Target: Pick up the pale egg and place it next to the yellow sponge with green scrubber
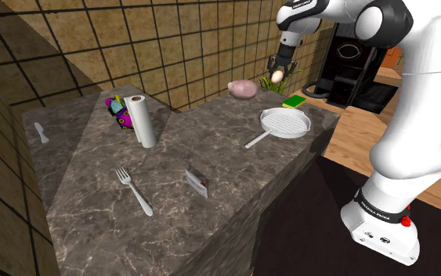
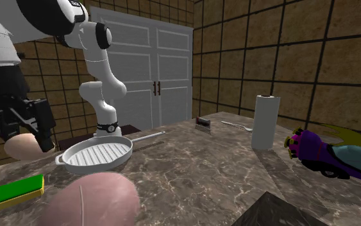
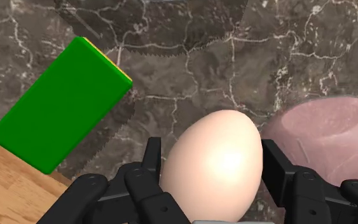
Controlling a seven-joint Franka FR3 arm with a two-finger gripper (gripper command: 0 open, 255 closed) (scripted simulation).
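My black gripper point(image 3: 212, 167) is shut on the pale egg point(image 3: 212, 163), clasping it between both fingers. In the shoulder view the gripper point(image 1: 276, 76) hangs with the egg point(image 1: 276, 76) above the far end of the marble counter point(image 1: 211, 149), a little above the sponge point(image 1: 294, 102). The sponge point(image 3: 61, 102) lies flat with its green scrubber side up and a thin yellow edge showing. In the second exterior view the egg point(image 2: 26, 146) hangs in the gripper point(image 2: 28, 136) above the sponge point(image 2: 11, 191).
A pink rounded object point(image 1: 243, 88) sits near the egg, also seen close up point(image 3: 327, 137) beside the gripper. A white grill pan point(image 1: 284, 122), paper towel roll point(image 1: 141, 121), fork point(image 1: 134, 190), toy car point(image 1: 117, 108) and a small dark item point(image 1: 197, 181) lie on the counter.
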